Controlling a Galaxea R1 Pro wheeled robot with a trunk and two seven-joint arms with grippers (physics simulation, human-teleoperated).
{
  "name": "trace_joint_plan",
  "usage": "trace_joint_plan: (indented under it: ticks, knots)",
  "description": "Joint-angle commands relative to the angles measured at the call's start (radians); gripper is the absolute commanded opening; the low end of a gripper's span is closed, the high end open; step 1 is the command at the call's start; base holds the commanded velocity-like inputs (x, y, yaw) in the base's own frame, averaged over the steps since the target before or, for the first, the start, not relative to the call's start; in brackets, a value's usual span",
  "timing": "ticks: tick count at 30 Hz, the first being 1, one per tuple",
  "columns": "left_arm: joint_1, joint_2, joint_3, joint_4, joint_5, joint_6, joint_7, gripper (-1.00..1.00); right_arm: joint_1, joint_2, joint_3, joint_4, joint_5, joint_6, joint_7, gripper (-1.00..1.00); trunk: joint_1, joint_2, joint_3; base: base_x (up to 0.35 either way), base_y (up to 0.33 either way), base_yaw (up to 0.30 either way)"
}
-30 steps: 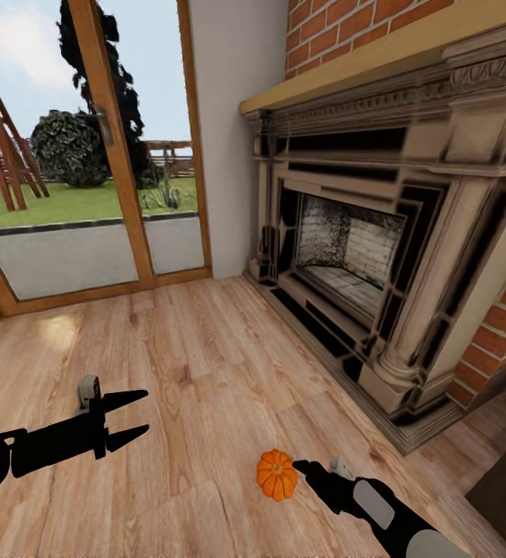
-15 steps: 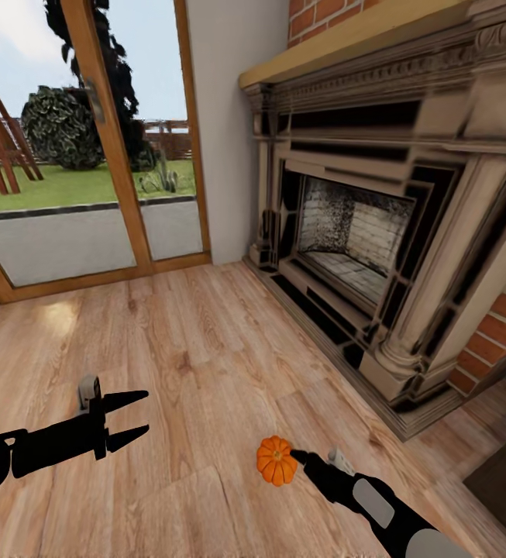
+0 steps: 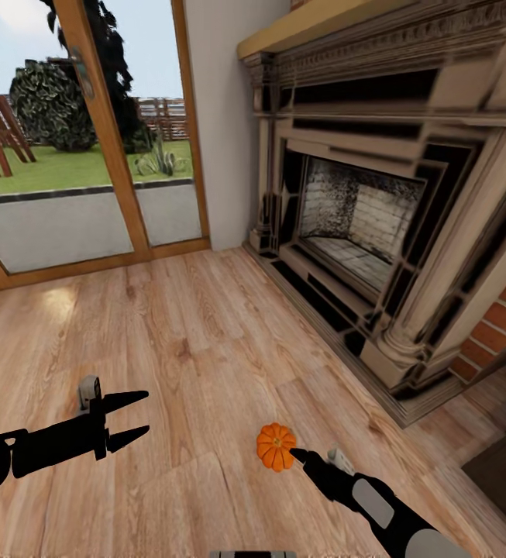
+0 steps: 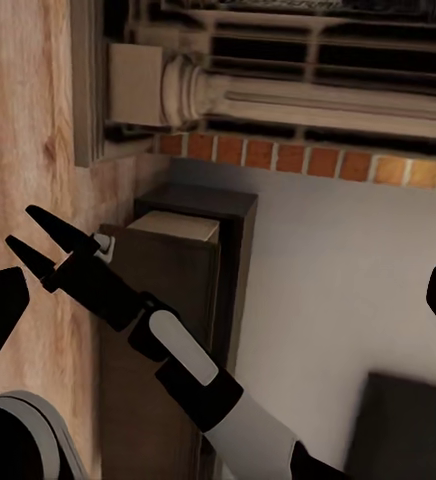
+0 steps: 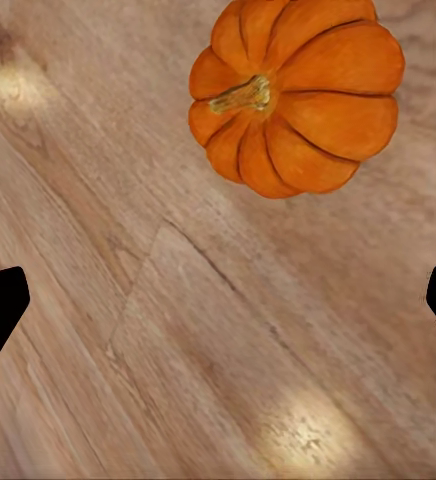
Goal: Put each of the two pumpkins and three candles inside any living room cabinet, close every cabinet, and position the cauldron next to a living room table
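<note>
- My head view has 1 pumpkin (image 3: 276,446) sitting on the wood floor (image 3: 206,341) before the fireplace (image 3: 376,232), my right gripper (image 3: 297,454) just beside it.
- My right wrist view shows the pumpkin's stem and ribs, my 2 fingertips spread wide, nothing between them.
- My left gripper (image 3: 138,415) hangs apart, prongs parted.
- My left wrist view catches a dark-brown cabinet (image 4: 178,330) by the brick wall.

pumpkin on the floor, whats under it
The pumpkin sits directly on the bare wood floor, nothing else around it. The patch of floor it covers is hidden.
</note>
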Motion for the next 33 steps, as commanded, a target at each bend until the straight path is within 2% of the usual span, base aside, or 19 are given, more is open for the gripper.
trace_joint_plan:
  ticks: [1,4,8,10,12,15,21,33]
  knots:
    - [-0.001,0.001,-0.001,-0.001,0.011,0.001,0.010,1.00,-0.001,-0.001,0.004,0.000,-0.005,-0.003,0.001,1.00,0.000,-0.001,-0.005,0.000,0.000,0.000]
    - [-0.001,0.000,-0.001,-0.001,0.011,0.001,0.010,1.00,-0.001,-0.001,0.004,0.007,-0.006,-0.011,-0.001,1.00,0.000,-0.001,-0.005,0.000,0.000,0.000]
    - [-0.001,-0.001,-0.001,-0.001,0.011,0.001,0.010,1.00,-0.001,-0.003,0.001,0.009,-0.008,-0.011,-0.001,1.00,0.002,-0.002,-0.020,0.000,0.000,0.000]
    - [-0.001,-0.001,-0.001,0.000,0.011,0.001,0.010,1.00,-0.001,-0.004,-0.020,0.009,-0.008,-0.005,-0.003,1.00,0.003,-0.002,-0.028,0.000,0.000,0.000]
    - [-0.001,-0.001,-0.002,0.000,0.011,0.001,0.011,1.00,-0.001,-0.006,-0.061,0.010,-0.007,0.001,-0.006,1.00,0.004,-0.003,-0.036,0.000,0.000,0.000]
    - [-0.001,-0.002,-0.003,0.000,0.011,0.001,0.011,1.00,-0.001,-0.017,-0.086,0.010,-0.007,0.004,-0.007,1.00,0.005,-0.003,-0.047,0.000,0.000,0.000]
    - [-0.001,-0.002,-0.004,-0.001,0.011,0.000,0.011,1.00,-0.001,-0.026,-0.091,0.012,-0.009,0.005,-0.003,1.00,0.008,-0.005,-0.071,0.000,0.000,0.000]
    - [-0.001,-0.001,-0.002,0.001,0.011,0.000,0.011,1.00,-0.001,-0.022,-0.093,0.012,-0.009,0.002,0.001,1.00,0.013,-0.007,-0.117,0.000,0.000,0.000]
